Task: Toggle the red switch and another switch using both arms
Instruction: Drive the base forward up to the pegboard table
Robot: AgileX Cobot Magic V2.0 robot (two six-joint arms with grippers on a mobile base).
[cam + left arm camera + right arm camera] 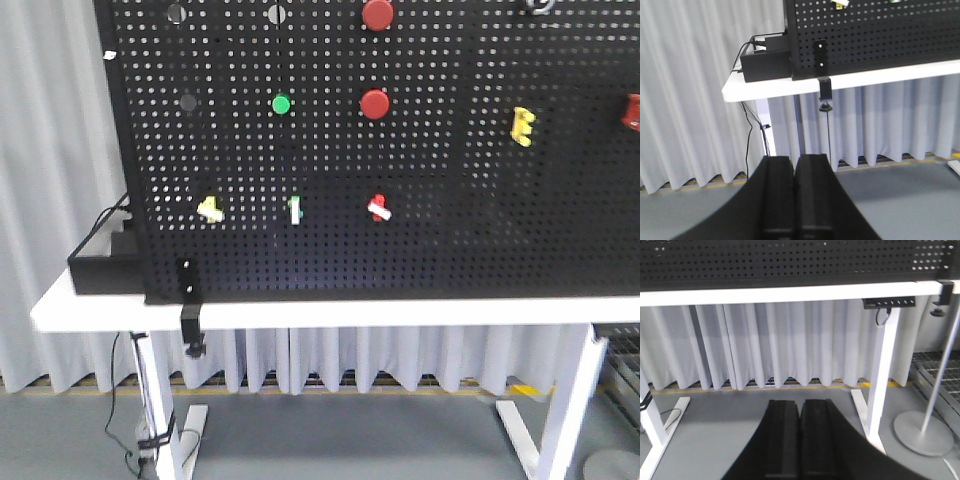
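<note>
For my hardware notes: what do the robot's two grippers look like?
The left gripper and the right gripper look alike: plain matte black, each with two blocky, flat-ended fingers whose outer sides flare in a smooth curve. No markings or cables show on them.

Nothing to read here: no lettering, labels or numbers on the pegboard (pixel 450 250) or the desk (pixel 400 312).

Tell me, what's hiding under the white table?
Under the table you can see white legs, a black clamp and grey floor. A pleated curtain covers whatever lies behind.
</note>
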